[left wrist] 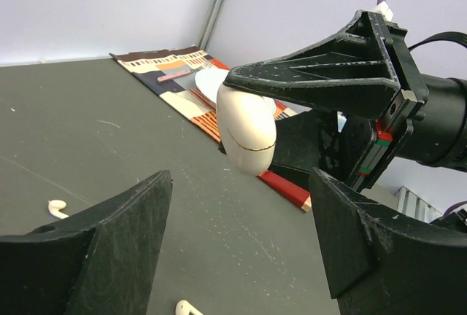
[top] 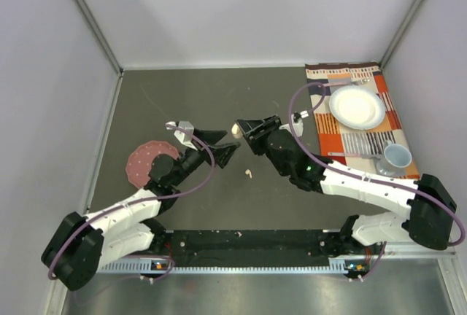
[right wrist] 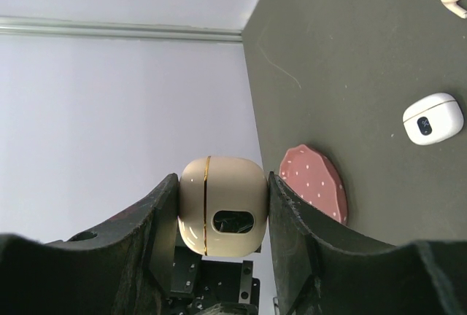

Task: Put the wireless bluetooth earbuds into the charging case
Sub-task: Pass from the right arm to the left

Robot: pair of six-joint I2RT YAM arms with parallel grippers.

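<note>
Charging case (left wrist: 246,129) is clamped in the right gripper (right wrist: 222,184), straight ahead of the left gripper (left wrist: 241,191), whose jaws stand apart and empty; 2 earbuds lie nearby

No words, numbers or brand names can be read anywhere. The white case (right wrist: 433,119) has a small dark patch on its front with a tiny pale mark in it, but that mark is too small to read
</note>
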